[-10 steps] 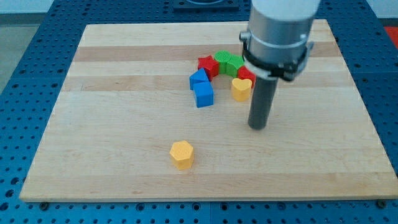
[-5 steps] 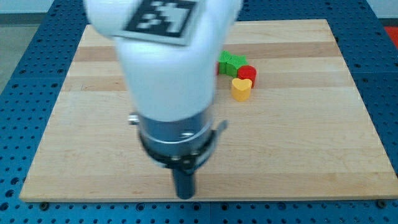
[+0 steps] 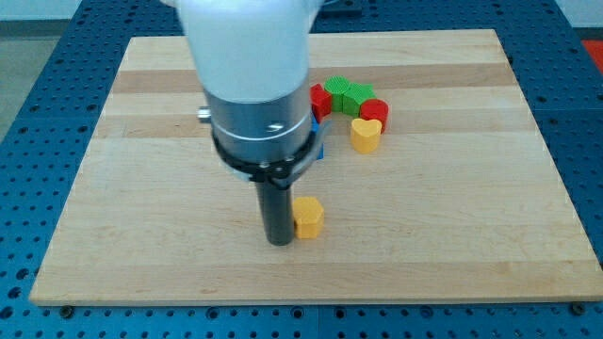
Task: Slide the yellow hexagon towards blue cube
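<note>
The yellow hexagon lies on the wooden board, low in the view and a little left of centre. My tip rests on the board touching the hexagon's left side. The blue cube is almost wholly hidden behind the arm; only a sliver shows above the hexagon, towards the view's top.
A cluster sits up and to the right: a red block, a green block, a red block and a yellow heart. The board's bottom edge is close below my tip.
My tip swung from the right side of the board to its bottom edge, then up. The yellow hexagon has moved up and to the right, closer to the blue cube.
</note>
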Robot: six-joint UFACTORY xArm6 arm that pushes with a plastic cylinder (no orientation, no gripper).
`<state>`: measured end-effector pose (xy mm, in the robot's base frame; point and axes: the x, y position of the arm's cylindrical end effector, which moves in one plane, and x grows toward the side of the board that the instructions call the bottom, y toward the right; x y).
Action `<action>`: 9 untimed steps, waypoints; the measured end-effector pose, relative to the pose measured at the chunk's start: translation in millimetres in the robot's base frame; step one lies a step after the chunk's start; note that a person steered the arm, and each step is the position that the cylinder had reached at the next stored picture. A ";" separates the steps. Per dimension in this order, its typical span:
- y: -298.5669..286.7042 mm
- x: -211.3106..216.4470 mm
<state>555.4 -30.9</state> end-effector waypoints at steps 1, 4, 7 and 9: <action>25.2 0.1; 53.6 -15.1; 53.6 -55.0; 49.0 -54.1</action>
<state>501.3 18.1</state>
